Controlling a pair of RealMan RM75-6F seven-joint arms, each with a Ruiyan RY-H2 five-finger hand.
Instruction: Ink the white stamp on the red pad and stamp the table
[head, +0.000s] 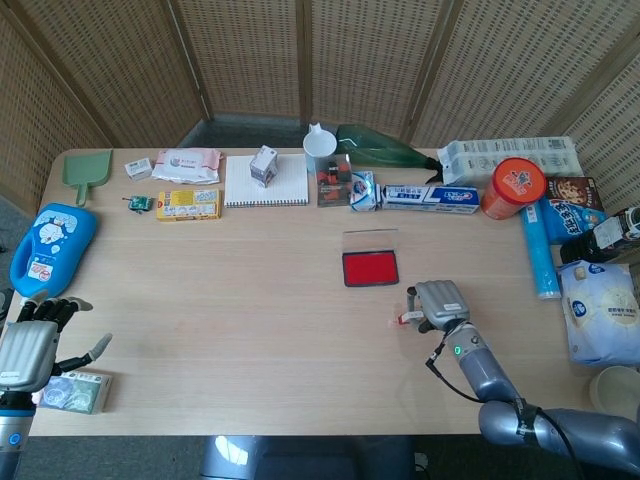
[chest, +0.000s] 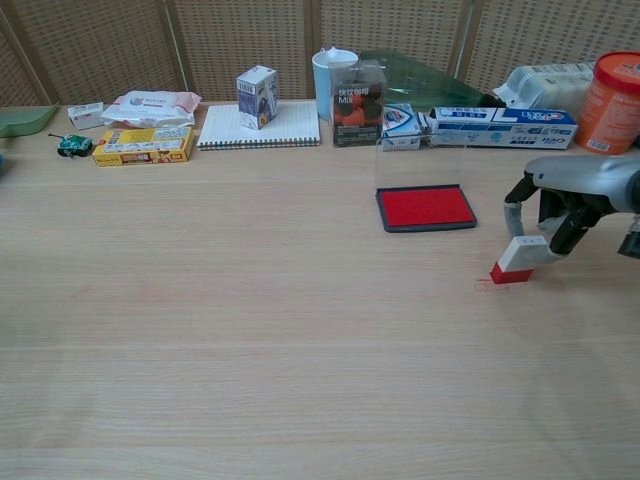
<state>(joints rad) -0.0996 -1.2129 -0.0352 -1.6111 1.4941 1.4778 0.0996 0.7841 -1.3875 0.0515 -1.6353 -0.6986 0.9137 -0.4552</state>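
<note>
White stamp (chest: 521, 258), its red base tilted and touching the table (chest: 250, 330), sits grasped in the right hand (chest: 560, 205), just in front of the red pad (chest: 425, 207). Bare wood spreads leftward. The left hand (head: 28, 345) hangs spread, holding nothing, at the table's near-left edge.

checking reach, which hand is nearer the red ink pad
Right. The right hand holds the white stamp just beside the red ink pad; the left hand hovers at the table's near-left corner.
</note>
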